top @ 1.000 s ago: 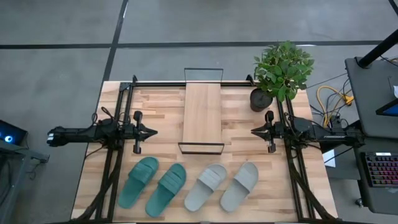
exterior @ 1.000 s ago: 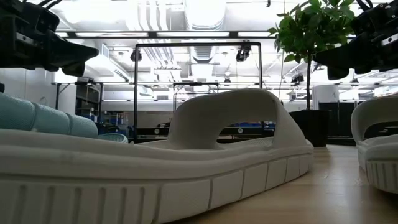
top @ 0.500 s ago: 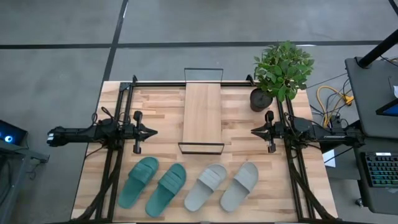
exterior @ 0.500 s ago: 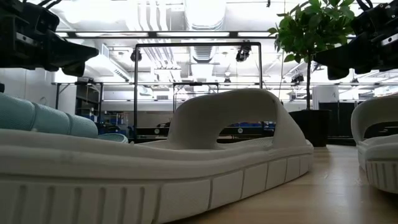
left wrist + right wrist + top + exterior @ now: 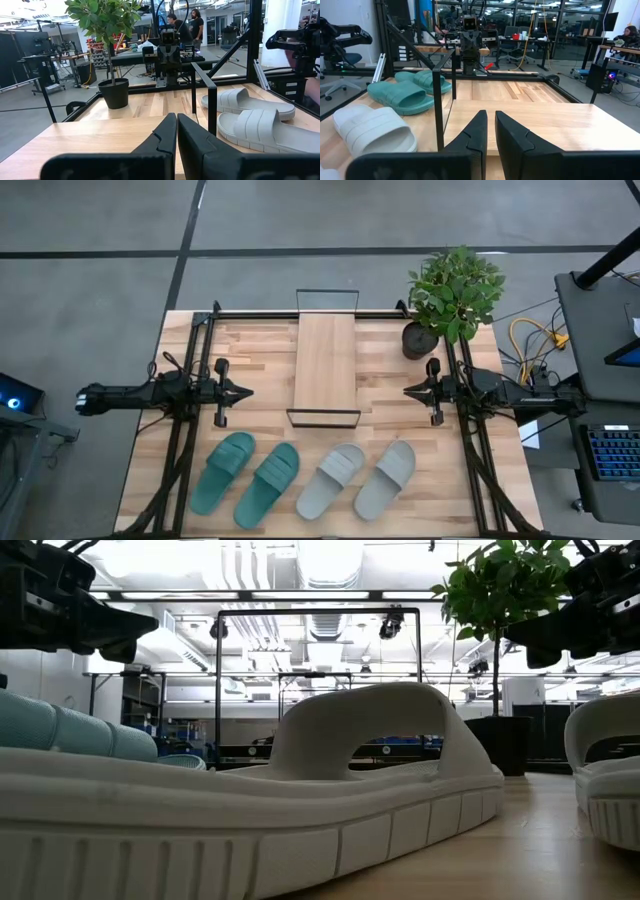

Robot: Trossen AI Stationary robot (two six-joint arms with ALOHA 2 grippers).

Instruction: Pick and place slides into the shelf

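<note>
The shelf (image 5: 325, 365), a light plank on a thin black wire frame, stands mid-table. Near the front edge lie the slides in a row, soles down: a teal-green pair (image 5: 222, 472) (image 5: 267, 484) on the left and a pale grey pair (image 5: 331, 480) (image 5: 386, 478) on the right. My left gripper (image 5: 245, 391) hovers left of the shelf, level and pointing at it, shut on nothing (image 5: 177, 125). My right gripper (image 5: 408, 391) mirrors it on the shelf's right side, fingers together with nothing between them (image 5: 491, 122). Both are clear of the slides.
A potted plant (image 5: 450, 295) stands at the table's far right corner. Black frame rails (image 5: 185, 440) run along the table's left and right sides and its far edge. Bare wood lies between the shelf and each gripper. In the low view a grey slide (image 5: 300, 800) fills the foreground.
</note>
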